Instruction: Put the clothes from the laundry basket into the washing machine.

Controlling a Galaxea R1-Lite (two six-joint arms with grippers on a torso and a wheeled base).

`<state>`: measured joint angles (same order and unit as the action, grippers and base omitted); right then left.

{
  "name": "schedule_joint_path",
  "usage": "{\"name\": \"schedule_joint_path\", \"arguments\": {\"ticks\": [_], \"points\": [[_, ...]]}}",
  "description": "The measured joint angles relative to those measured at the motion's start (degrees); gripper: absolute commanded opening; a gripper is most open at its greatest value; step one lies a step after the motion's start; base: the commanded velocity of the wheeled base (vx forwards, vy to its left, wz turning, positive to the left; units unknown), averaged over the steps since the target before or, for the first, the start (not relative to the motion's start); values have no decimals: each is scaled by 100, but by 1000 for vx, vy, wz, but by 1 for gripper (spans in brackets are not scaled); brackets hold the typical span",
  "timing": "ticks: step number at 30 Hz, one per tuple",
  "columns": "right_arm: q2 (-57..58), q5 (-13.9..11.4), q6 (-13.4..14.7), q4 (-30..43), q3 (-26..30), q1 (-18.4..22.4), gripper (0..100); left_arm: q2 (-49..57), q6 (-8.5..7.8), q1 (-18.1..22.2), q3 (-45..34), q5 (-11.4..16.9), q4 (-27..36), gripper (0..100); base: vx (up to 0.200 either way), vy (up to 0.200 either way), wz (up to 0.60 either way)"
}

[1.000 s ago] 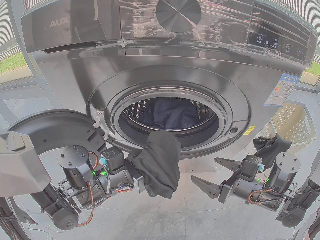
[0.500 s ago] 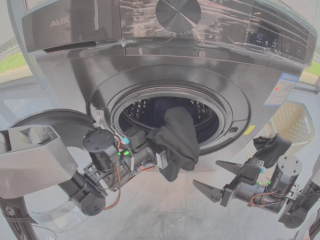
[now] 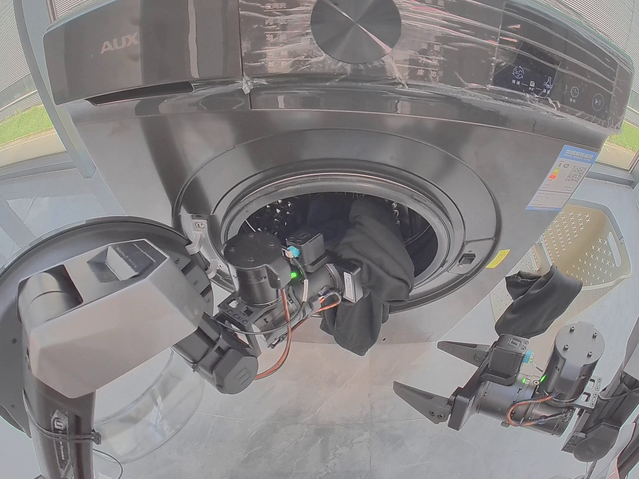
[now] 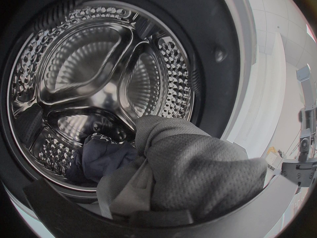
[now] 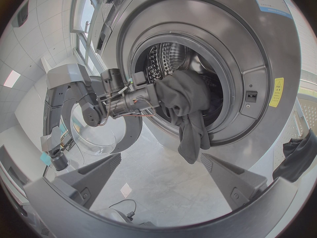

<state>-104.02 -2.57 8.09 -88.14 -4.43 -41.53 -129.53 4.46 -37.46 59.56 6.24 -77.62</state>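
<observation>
**Left end effector** (image 3: 359, 279) – closed on a dark grey garment (image 3: 373, 261). The grip is judged from the cloth bunched over it, as the fingers are covered. It is held at the mouth of the washing machine (image 3: 466, 167).

**Dark grey garment** – the upper fold is lodged inside the door opening, while the tail is left hanging outside, below the rim. None of it is yet laid in the drum (image 4: 82, 60), where a navy garment (image 4: 99, 156) is seen.

**Right end effector** (image 3: 418, 367) – spread open and empty, held low above the floor.

**Laundry basket** (image 3: 586, 247) – placed to the right of the machine, with a black garment (image 3: 539, 301) draped over its edge.

**Risks**
- If release were made here, the garment could be dragged out onto the floor by its hanging tail, or left lying across the door seal.
- Cloth wrapped over the fingers could be pulled back out on withdrawal.
</observation>
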Motion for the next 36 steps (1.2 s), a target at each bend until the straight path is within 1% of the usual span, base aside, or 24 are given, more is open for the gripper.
{"name": "schedule_joint_path", "arguments": {"ticks": [7,11,19,22,30,31,33,36], "points": [[0,4,-2,0,11,-13,100,-444,16,34,881,-50,550,0,0,0,0],[0,4,0,0,13,-13,100,-697,27,84,1467,-154,859,0,0,0,0],[0,4,-2,0,-4,-11,100,-1231,43,307,2798,-414,1440,0,0,0,0],[0,4,-2,1,-12,-9,100,-1419,89,369,3277,-580,1699,0,0,0,0],[-2,4,0,1,-28,-6,100,-1838,319,496,4765,-1047,2651,0,0,0,0],[-2,4,2,0,-28,-5,100,-1891,345,522,4942,-1106,2821,100,0,0,0],[-2,4,2,1,-28,-2,100,-2003,418,577,5215,-1234,3057,100,0,0,0],[-6,6,2,1,-30,5,100,-2108,528,622,5399,-1315,3137,100,0,0,0]]}}
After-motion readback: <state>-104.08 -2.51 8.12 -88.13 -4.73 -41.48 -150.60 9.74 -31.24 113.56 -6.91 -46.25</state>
